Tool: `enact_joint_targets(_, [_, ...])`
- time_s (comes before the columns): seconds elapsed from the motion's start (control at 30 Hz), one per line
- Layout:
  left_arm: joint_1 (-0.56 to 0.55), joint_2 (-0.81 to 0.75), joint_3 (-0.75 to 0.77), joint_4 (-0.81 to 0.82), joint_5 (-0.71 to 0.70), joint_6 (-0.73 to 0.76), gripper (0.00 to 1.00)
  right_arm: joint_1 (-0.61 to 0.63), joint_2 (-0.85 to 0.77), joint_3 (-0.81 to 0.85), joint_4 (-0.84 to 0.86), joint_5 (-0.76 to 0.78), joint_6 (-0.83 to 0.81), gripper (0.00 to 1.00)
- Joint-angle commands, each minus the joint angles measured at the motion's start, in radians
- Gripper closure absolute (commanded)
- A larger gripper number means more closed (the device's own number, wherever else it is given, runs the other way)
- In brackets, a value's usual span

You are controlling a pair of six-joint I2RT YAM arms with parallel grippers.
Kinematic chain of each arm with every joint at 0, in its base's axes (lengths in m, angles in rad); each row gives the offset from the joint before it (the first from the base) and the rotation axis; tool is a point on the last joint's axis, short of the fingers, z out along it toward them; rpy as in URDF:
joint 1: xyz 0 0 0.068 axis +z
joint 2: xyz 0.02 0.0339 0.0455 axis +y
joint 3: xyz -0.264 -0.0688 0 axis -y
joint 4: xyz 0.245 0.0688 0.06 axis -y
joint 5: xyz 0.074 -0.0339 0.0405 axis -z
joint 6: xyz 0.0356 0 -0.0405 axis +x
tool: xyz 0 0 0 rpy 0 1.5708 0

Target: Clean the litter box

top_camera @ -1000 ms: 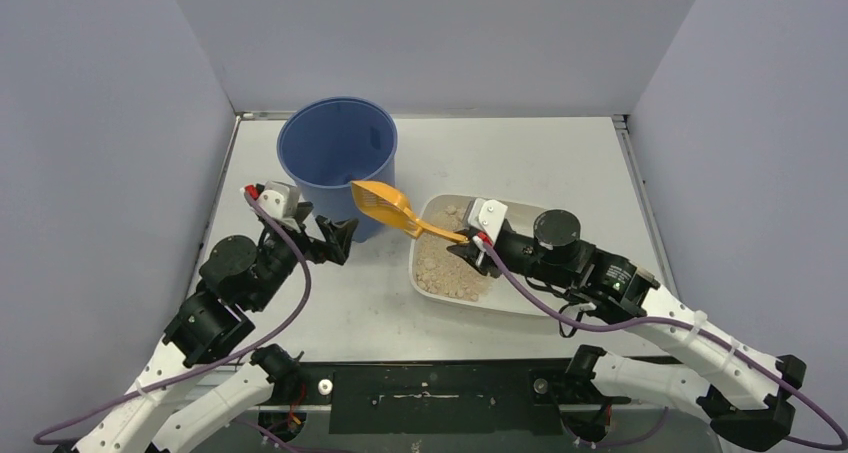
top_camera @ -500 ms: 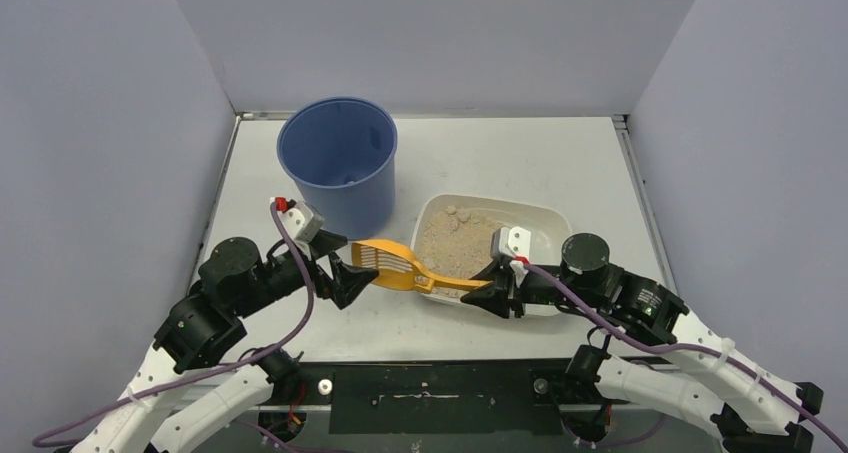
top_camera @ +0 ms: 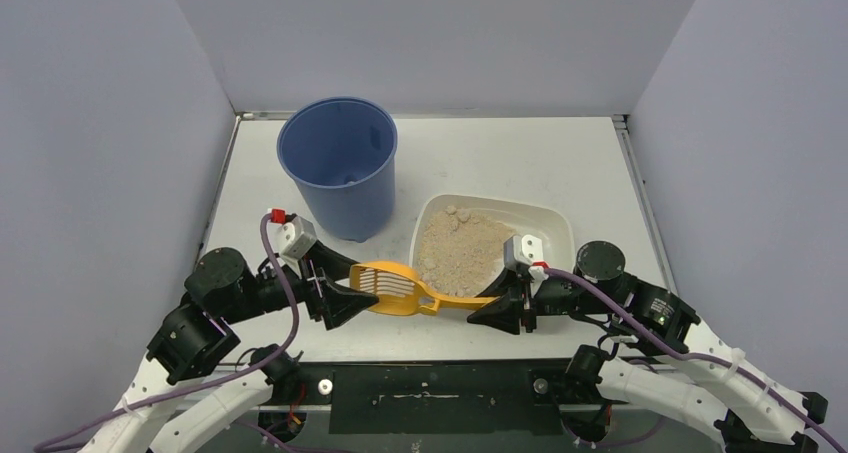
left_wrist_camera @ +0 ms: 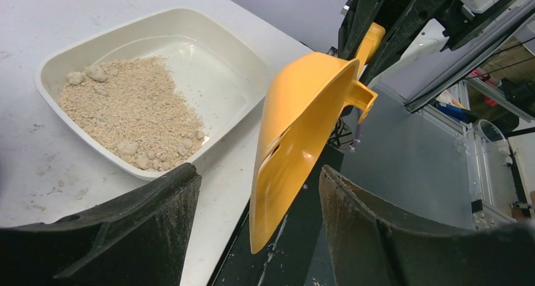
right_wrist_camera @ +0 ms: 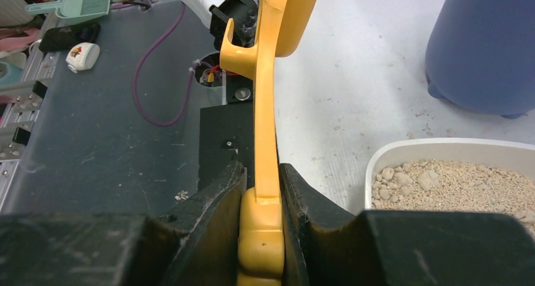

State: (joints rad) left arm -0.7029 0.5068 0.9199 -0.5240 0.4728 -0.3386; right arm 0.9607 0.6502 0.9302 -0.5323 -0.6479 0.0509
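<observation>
- Looking down from above, the right claw (top_camera: 490, 309) is clamped tight on the handle end of the yellow scoop (top_camera: 392, 285); the right wrist view shows both fingers pressed flat against the handle.
- The left claw (top_camera: 345, 298) is spread wide with the scoop's slotted head between its fingers. In the left wrist view neither finger seems to touch it.
- The litter box (top_camera: 560, 218) sits on the table (top_camera: 560, 153) at about 12 o'clock from the right claw, just beyond it. From the left claw it lies at about 2 o'clock and farther off, so the right arm is the nearer one.
- The box's long axis runs from 9 to 3 o'clock across the table. The scoop lies nearly parallel to it, along the box's near edge, with its head pointing to 9 o'clock, away from the granules.
- The sand is heaped in the left half of the box, with a few clumps (top_camera: 455, 213) at its far left corner.
- I judge the next dig needs the scoop head swung round toward 12 o'clock.
- The blue bucket (top_camera: 340, 173) stands at 11 o'clock from the box.
</observation>
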Motion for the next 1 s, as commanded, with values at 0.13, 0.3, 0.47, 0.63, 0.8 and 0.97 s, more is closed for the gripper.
enact_joint_targets(0.13, [0.007, -0.009, -0.029, 0.117, 0.081, -0.054, 0.52, -0.008, -0.011, -0.005, 0.081, -0.053, 0.066, 1.00])
enact_joint_targets(0.3, [0.006, -0.011, -0.060, 0.174, 0.112, -0.081, 0.79, -0.008, -0.007, -0.002, 0.081, -0.055, 0.074, 1.00])
enact_joint_targets(0.47, [0.006, -0.013, -0.058, 0.168, 0.098, -0.076, 1.00, -0.008, -0.006, -0.004, 0.087, -0.052, 0.082, 0.97])
enact_joint_targets(0.63, [0.007, -0.029, -0.066, 0.181, 0.074, -0.081, 1.00, -0.008, -0.009, -0.012, 0.098, -0.036, 0.092, 0.85])
enact_joint_targets(0.8, [0.006, -0.038, -0.087, 0.210, 0.066, -0.101, 1.00, -0.008, -0.043, -0.042, 0.145, -0.001, 0.127, 0.57])
enact_joint_targets(0.97, [0.007, -0.044, -0.102, 0.227, 0.062, -0.109, 1.00, -0.008, -0.110, -0.106, 0.281, 0.046, 0.215, 0.31])
